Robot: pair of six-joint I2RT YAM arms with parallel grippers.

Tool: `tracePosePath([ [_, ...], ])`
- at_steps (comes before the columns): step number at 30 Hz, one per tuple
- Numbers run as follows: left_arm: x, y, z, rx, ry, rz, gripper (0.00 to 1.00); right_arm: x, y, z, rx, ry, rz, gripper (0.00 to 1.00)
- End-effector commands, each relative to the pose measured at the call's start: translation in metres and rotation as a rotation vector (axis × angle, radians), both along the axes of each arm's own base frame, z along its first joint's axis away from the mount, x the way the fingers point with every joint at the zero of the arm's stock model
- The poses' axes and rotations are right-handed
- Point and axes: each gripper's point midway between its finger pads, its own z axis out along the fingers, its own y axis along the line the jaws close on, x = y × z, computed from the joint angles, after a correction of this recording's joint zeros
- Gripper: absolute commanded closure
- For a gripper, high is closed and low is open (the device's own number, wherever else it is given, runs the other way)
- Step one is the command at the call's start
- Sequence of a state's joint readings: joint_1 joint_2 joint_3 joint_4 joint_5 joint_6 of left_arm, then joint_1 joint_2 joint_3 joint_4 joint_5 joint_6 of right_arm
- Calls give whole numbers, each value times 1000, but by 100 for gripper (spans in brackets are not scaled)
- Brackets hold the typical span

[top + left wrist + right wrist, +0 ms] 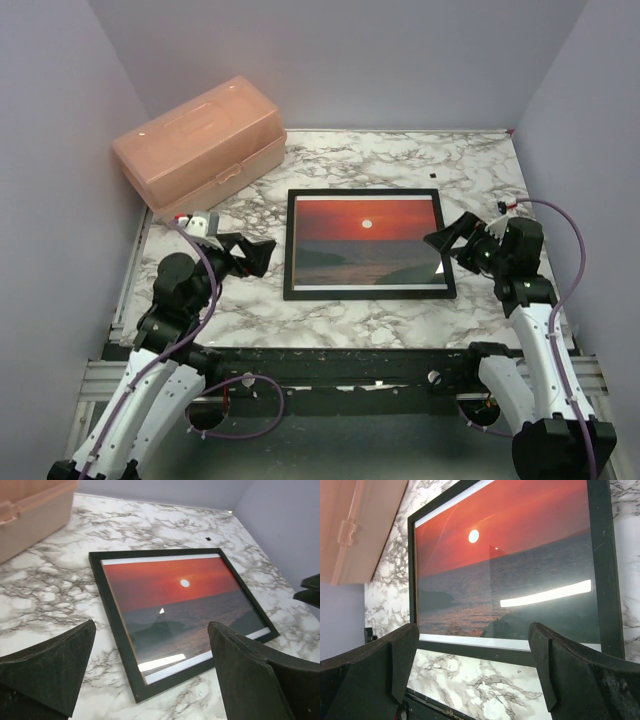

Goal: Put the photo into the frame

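Note:
The black frame lies flat, front up, in the middle of the marble table. The sunset photo sits inside it, red sky and small white sun showing. Both also show in the left wrist view, frame and photo, and in the right wrist view, frame and photo. My left gripper is open and empty just left of the frame. My right gripper is open and empty at the frame's right edge. Neither gripper touches the frame.
A translucent orange lidded box stands at the back left, seen also in the left wrist view. Grey walls close the sides and back. A black rail runs along the table's near edge.

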State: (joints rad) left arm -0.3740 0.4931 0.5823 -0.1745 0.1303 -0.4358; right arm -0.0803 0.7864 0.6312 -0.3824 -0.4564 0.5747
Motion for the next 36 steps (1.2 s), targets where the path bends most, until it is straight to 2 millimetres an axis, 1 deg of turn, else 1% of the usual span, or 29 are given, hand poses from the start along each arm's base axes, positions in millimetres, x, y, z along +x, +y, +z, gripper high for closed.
tracePosePath([
  [1, 4, 30, -12, 72, -125, 135, 1, 2, -13, 2, -58, -75, -59, 0],
  [3, 4, 41, -14, 76, -177, 193, 1, 6, -23, 6, -91, -114, -114, 0],
  [5, 5, 54, -18, 89, -209, 257, 1, 10, -39, 11, -141, -149, -191, 0],
  [8, 14, 82, -36, 100, -217, 427, 1, 16, -66, 15, -252, -218, -306, 0],
  [9, 17, 88, -39, 98, -225, 466, 1, 17, -75, 16, -289, -236, -341, 0],
  [10, 20, 88, -47, 116, -234, 469, 1, 19, -82, 14, -314, -243, -369, 0],
  [11, 23, 85, -51, 150, -264, 449, 1, 19, -93, 8, -355, -237, -416, 0],
  [12, 26, 83, -55, 162, -288, 441, 2, 21, -97, 5, -375, -240, -430, 0],
  [13, 30, 83, -66, 181, -280, 446, 1, 22, -103, 0, -395, -245, -452, 0],
  [14, 32, 84, -69, 182, -279, 454, 2, 23, -105, -3, -403, -258, -468, 0],
  [15, 35, 87, -72, 190, -257, 476, 2, 24, -108, -7, -411, -277, -478, 0],
  [17, 40, 85, -75, 257, -268, 456, 2, 26, -110, -10, -425, -350, -491, 0],
  [18, 43, 86, -75, 281, -283, 462, 2, 25, -111, -17, -431, -370, -494, 0],
  [19, 45, 89, -76, 288, -294, 483, 2, 26, -111, -16, -426, -411, -504, 0],
  [20, 48, 92, -80, 300, -287, 500, 2, 24, -111, -23, -432, -436, -501, 1],
  [21, 50, 94, -81, 300, -288, 512, 1, 24, -109, -21, -432, -485, -500, 1],
  [22, 52, 96, -85, 306, -287, 524, 1, 22, -108, -27, -436, -512, -497, 1],
  [23, 54, 97, -85, 302, -301, 534, 2, 21, -108, -25, -432, -558, -502, 1],
  [24, 56, 98, -90, 310, -299, 537, 2, 20, -107, -23, -429, -595, -504, 1],
  [25, 58, 100, -89, 310, -309, 544, 1, 18, -107, -32, -437, -598, -500, 0],
  [26, 61, 102, -93, 317, -301, 552, 1, 17, -107, -31, -442, -623, -502, 0],
  [27, 64, 102, -97, 322, -293, 548, 2, 17, -107, -35, -456, -627, -497, 0],
  [29, 72, 102, -95, 324, -301, 532, 1, 18, -108, -39, -481, -627, -492, 0],
  [31, 82, 98, -91, 341, -314, 493, 2, 21, -109, -48, -502, -603, -478, 0],
  [32, 87, 99, -88, 341, -323, 494, 2, 24, -109, -49, -501, -599, -479, 0],
  [33, 92, 101, -88, 351, -314, 497, 1, 27, -110, -49, -498, -597, -483, 0],
  [34, 98, 102, -94, 362, -262, 495, 1, 31, -108, -51, -500, -586, -467, 0],
  [35, 104, 102, -93, 369, -246, 481, 1, 35, -108, -48, -504, -602, -463, 0],
  [36, 107, 102, -91, 382, -258, 467, 2, 39, -108, -52, -500, -590, -458, 0],
])
